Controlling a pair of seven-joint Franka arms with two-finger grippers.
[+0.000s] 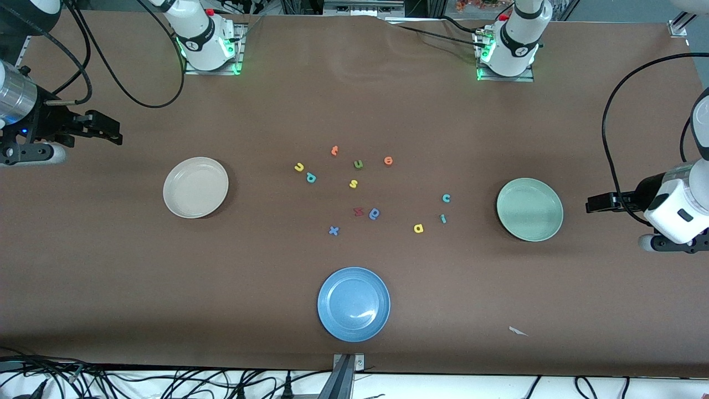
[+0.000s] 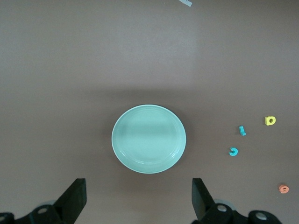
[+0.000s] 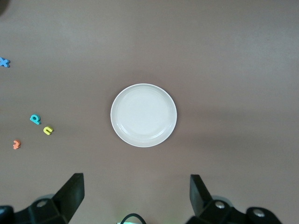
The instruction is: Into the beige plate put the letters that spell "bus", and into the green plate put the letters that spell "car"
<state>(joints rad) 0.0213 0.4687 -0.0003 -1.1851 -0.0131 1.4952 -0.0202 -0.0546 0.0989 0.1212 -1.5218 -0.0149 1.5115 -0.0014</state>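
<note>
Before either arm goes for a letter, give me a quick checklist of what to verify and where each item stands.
1. Left end effector open, empty, over the table by the green plate: ok.
2. Right end effector open, empty, by the beige plate: ok.
3. Both plates bare of letters: ok.
4. Yellow u, teal b, yellow s lying apart on the table: ok.
5. Teal c, yellow a, teal r lying apart: ok.

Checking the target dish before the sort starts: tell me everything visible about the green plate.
The green plate is round, plain pale mint, smooth and glossy with a shallow raised rim. It lies flat and empty on the brown table toward the left arm's end, nothing touching it. The teal "c" and "r" lie apart beside it.
</note>
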